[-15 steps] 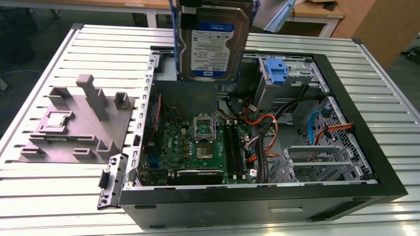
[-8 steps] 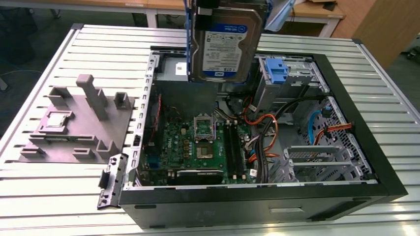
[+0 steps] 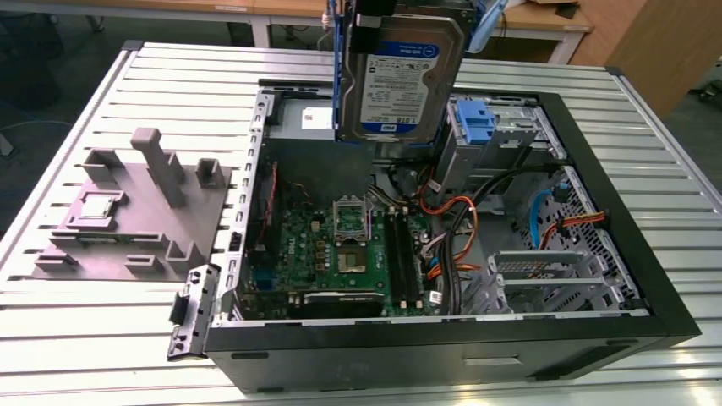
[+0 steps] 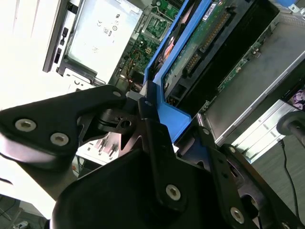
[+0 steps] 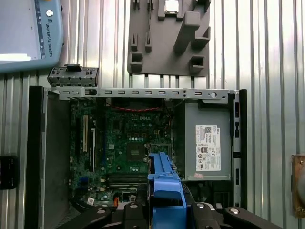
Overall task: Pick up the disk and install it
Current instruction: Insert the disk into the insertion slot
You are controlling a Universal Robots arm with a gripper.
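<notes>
The gripper is clamped on the blue rail of the disk, holding it upright above the open computer case.

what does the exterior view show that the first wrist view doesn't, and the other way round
Exterior view: the disk face-on with its label, upright above the open case, and the drive cage with its blue latch. First wrist view: a top-down look with the disk's blue rail edge-on, and a grey-blue handheld unit. Shared: the motherboard, the grey fixture block and the slatted table.
</notes>
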